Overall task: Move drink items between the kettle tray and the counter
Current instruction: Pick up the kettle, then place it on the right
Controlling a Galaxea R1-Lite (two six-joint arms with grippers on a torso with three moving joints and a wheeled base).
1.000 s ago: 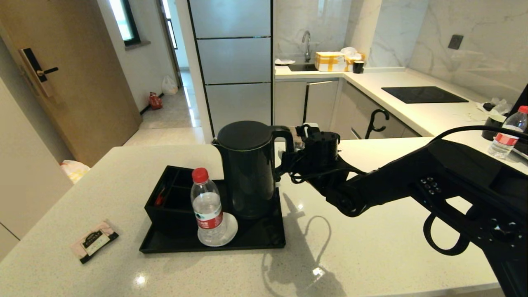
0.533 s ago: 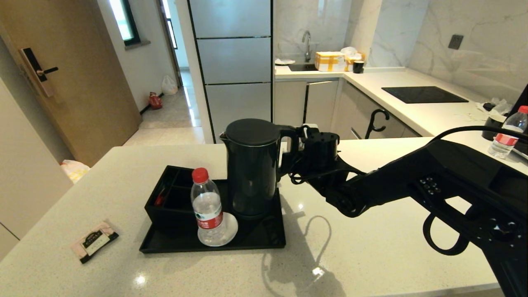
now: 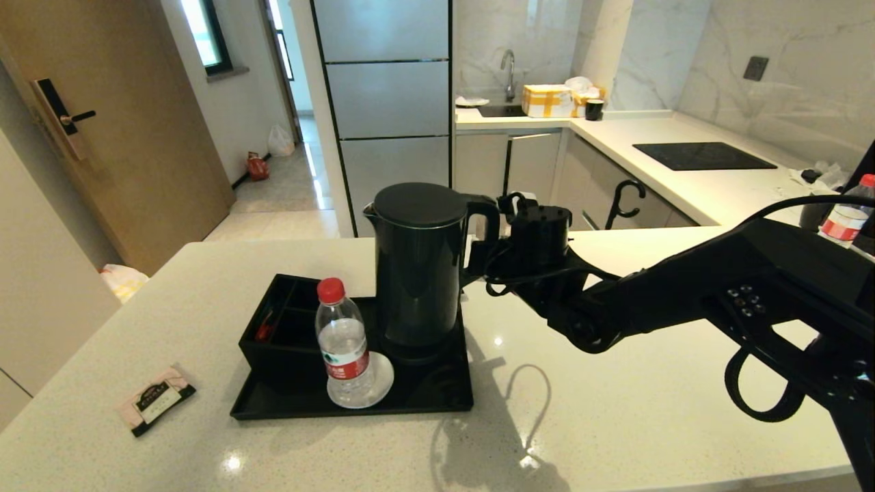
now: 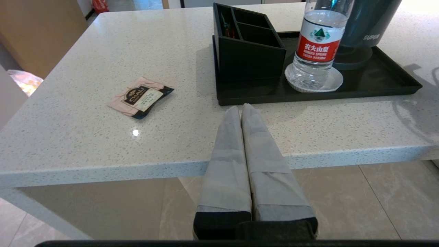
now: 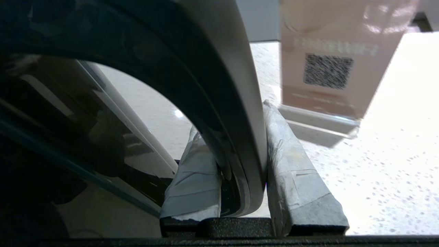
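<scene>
The tall matte-black kettle (image 3: 418,266) hangs upright over the round base (image 4: 353,56) at the back right of the black kettle tray (image 3: 355,412); whether it touches the base is unclear. My right gripper (image 3: 487,240) is shut on its loop handle (image 5: 240,103), one padded finger on each side. A pale-pink tea sachet (image 3: 156,400) (image 4: 140,101) lies flat on the beige speckled counter (image 3: 615,410), left of the tray. The left gripper (image 4: 240,108) is shut and empty, low at the counter's front edge before the tray (image 4: 308,97).
A clear red-capped water bottle (image 3: 344,348) (image 4: 319,44) stands on a white coaster at the tray's front, beside the black divided box (image 3: 277,335) (image 4: 250,58). A pink card stand (image 5: 325,68) stands behind the kettle. The white worktop with hob (image 3: 704,156) runs along the right.
The kettle, tilted a second ago, has straightened, risen and shifted slightly right in the right gripper's hold. The sachet and bottle have not moved.
</scene>
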